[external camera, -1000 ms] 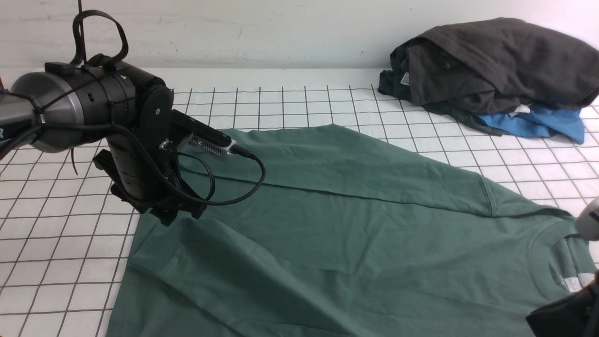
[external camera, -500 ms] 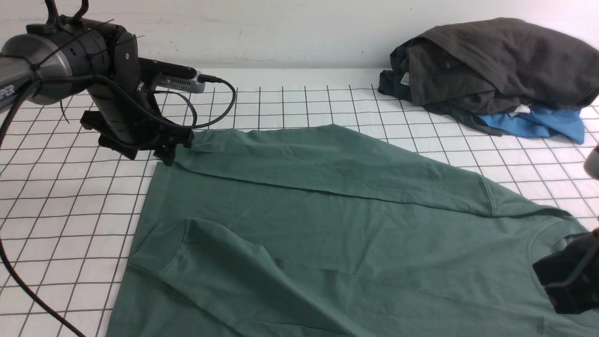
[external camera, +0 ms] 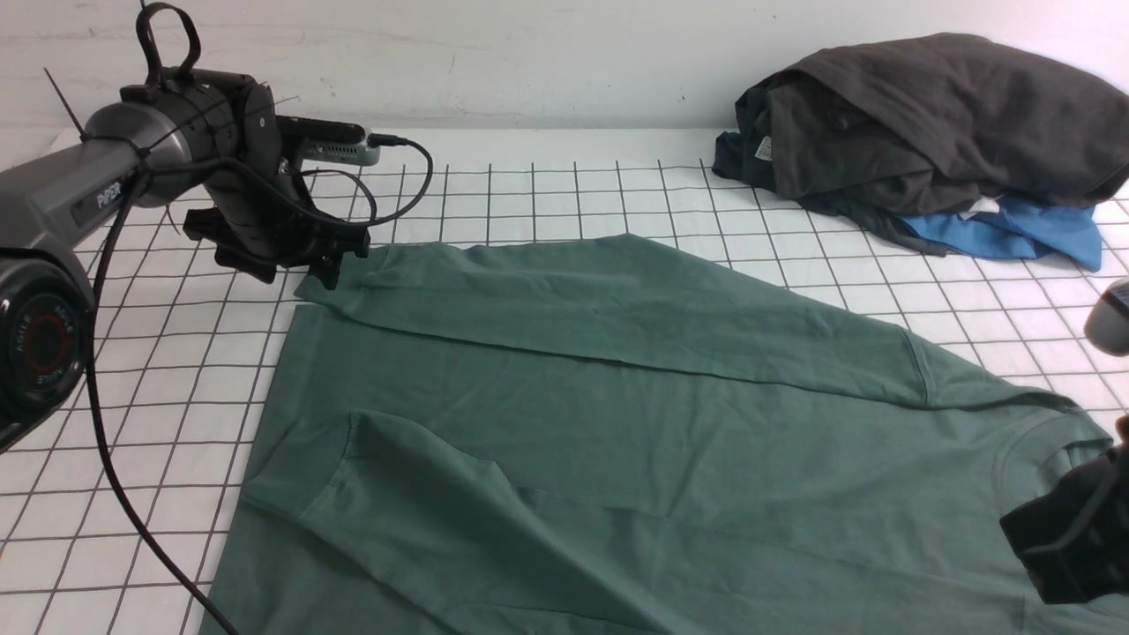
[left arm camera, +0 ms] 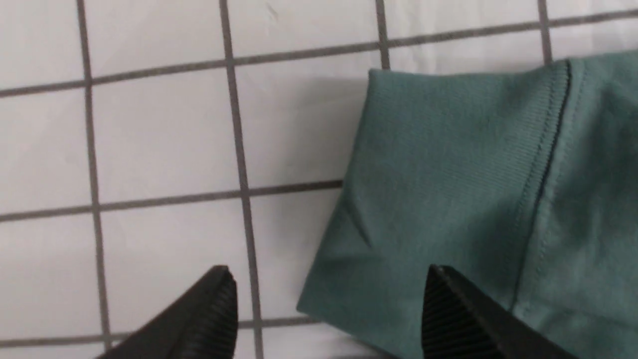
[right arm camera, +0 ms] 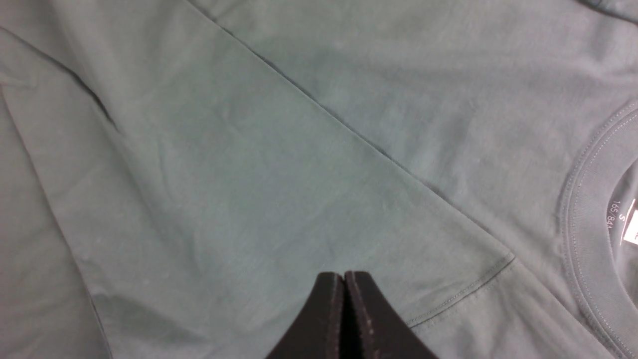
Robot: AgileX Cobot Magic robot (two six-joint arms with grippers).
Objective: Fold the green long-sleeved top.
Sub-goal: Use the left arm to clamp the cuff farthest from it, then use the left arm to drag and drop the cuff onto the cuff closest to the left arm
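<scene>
One white gridded table (external camera: 132,423), bearing all else. Spread flat across most of it, the green long-sleeved top (external camera: 635,414): long axis left to right, slanting from far left to near right, hem toward the robot's left, collar (external camera: 1028,459) toward its right. Along the body's far edge, the far sleeve (external camera: 617,304), folded inward, shoulder at right, cuff (left arm camera: 448,149) at the far left corner; near the hem, the near sleeve (external camera: 414,494), folded over the body. At far right, well apart from the top, a heap of dark grey garments (external camera: 935,106) atop a blue garment (external camera: 1023,231). At the far left corner, the left gripper (external camera: 328,269), jaws spread wide, one fingertip over the cuff, the other over bare table, nothing pinched, contact with the cloth not discernible; one second ago nearer, over the body by the hem, and half a second ago already at this corner. Beside the collar, above the near shoulder seam, the right gripper (right arm camera: 344,279), jaws pressed together with nothing between; one second ago barely in the front view, now higher at its right edge, still largely cut off and masking the collar opening there. Also cut off in the front view: the top's near edge and part of the collar. Seen only in part, at the right wrist view's edge, the neck label (right arm camera: 632,227), print hardly legible.
</scene>
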